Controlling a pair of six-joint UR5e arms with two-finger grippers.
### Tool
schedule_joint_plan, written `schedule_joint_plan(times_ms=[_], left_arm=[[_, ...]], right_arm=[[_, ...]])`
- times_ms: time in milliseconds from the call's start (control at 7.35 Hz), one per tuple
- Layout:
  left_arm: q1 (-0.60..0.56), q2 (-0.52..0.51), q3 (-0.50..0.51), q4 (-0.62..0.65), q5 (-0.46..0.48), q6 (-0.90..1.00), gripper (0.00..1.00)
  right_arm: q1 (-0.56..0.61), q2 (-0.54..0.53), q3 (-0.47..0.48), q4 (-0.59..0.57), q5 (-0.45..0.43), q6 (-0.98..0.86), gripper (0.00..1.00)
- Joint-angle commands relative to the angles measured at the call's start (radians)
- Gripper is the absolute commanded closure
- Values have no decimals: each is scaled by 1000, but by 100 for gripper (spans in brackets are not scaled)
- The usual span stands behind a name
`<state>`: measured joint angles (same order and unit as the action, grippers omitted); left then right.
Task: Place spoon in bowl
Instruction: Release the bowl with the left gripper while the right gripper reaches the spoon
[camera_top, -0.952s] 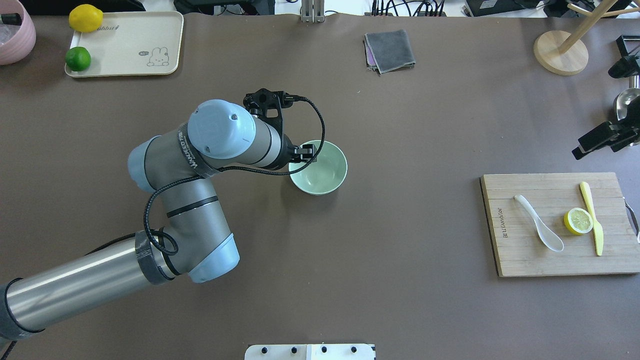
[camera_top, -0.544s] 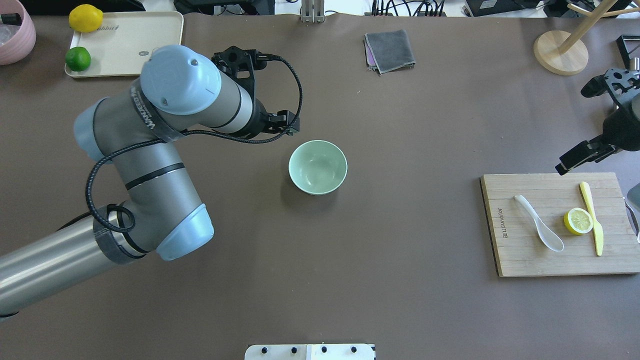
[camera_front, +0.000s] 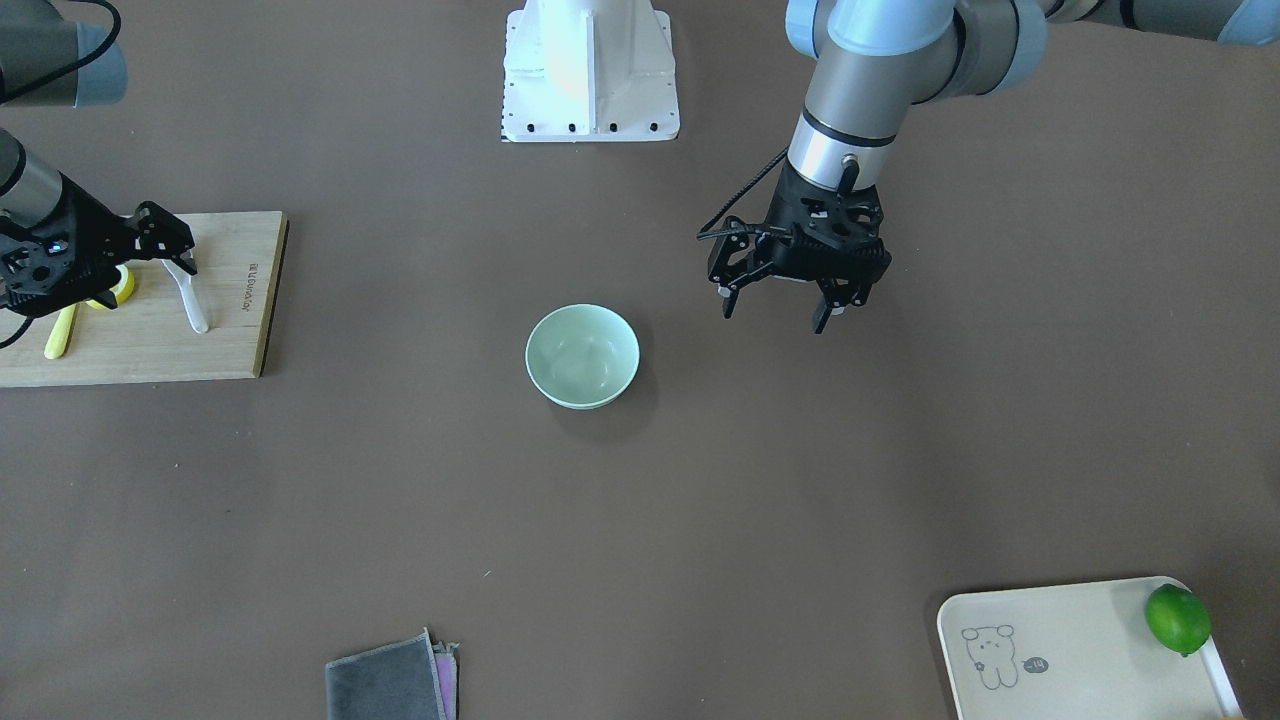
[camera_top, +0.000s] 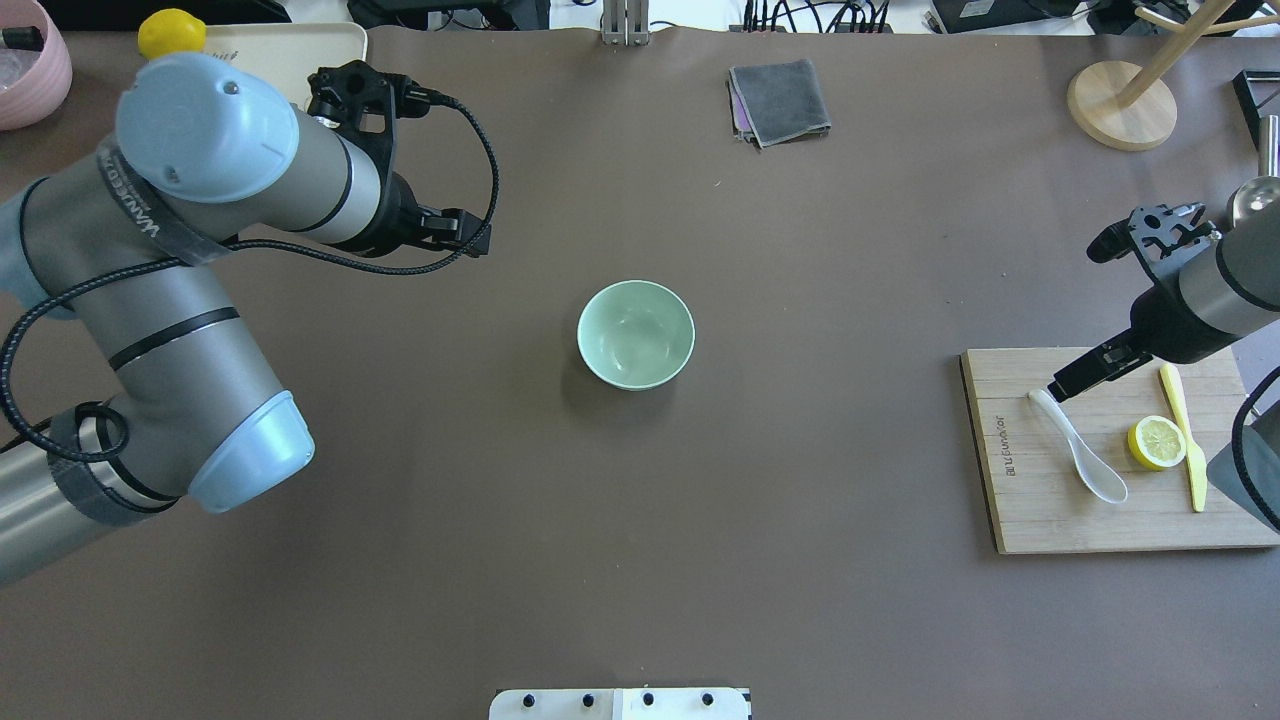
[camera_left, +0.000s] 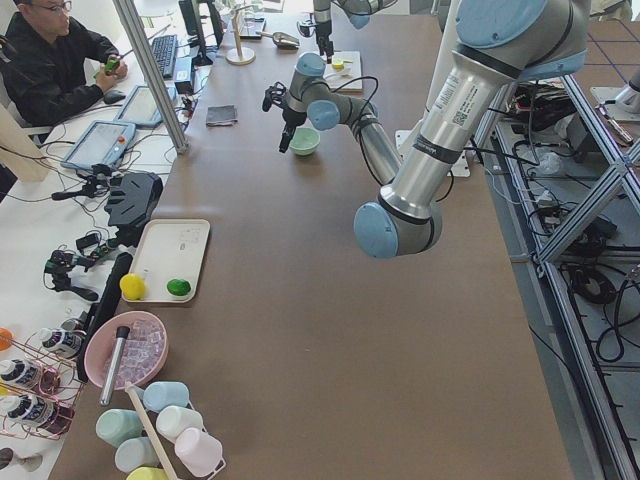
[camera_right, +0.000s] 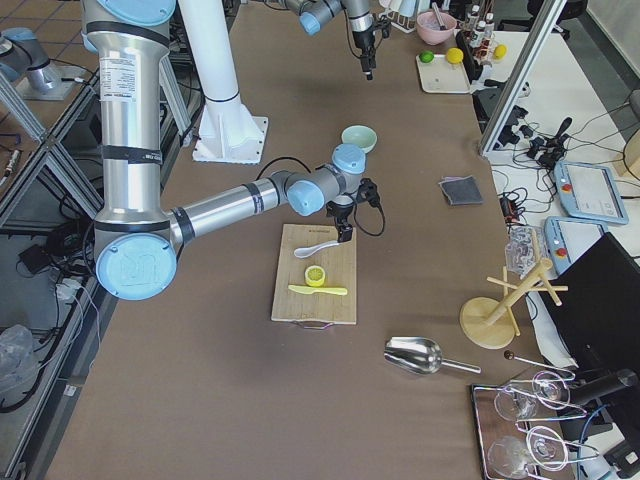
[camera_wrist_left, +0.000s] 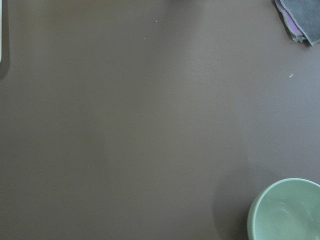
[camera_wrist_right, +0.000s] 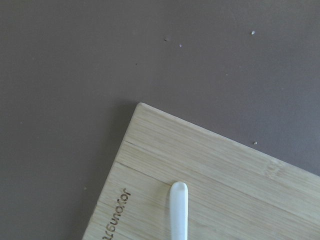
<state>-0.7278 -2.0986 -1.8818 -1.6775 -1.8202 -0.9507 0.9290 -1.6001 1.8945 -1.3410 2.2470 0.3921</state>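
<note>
The white spoon (camera_top: 1078, 446) lies on the wooden cutting board (camera_top: 1020, 505) at the right, handle toward the far left; its handle tip shows in the right wrist view (camera_wrist_right: 178, 207). The empty mint-green bowl (camera_top: 636, 334) stands mid-table and also shows in the front view (camera_front: 582, 355). My right gripper (camera_top: 1062, 385) hovers just over the spoon's handle end and looks open and empty. My left gripper (camera_front: 775, 312) is open and empty, raised above the table, to the left of the bowl and apart from it.
A lemon half (camera_top: 1157, 442) and a slim yellow knife (camera_top: 1190, 450) lie on the board beside the spoon. A folded grey cloth (camera_top: 780, 100) lies at the back. A tray (camera_front: 1080, 650) with a lime (camera_front: 1178, 618) sits far left; a wooden stand (camera_top: 1120, 105) is far right.
My left gripper has left the bowl's rim and drawn back to the left. My right arm has come in from the right edge to the spoon's handle end.
</note>
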Motion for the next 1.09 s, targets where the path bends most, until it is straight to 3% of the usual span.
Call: schedule_joint_plan(times_ms=[0, 680, 816, 952], left_arm=[[-1, 43, -23, -7, 15, 17, 2], [1, 71, -36, -44, 16, 15, 2], [1, 71, -36, -44, 16, 15, 2], [-1, 71, -34, -44, 16, 20, 2]], right_arm=[[-50, -4, -38, 35, -29, 13, 0], [-96, -6, -110, 109, -64, 34, 3], [-102, -3, -112, 111, -66, 45, 7], [-105, -3, -112, 109, -73, 53, 23]])
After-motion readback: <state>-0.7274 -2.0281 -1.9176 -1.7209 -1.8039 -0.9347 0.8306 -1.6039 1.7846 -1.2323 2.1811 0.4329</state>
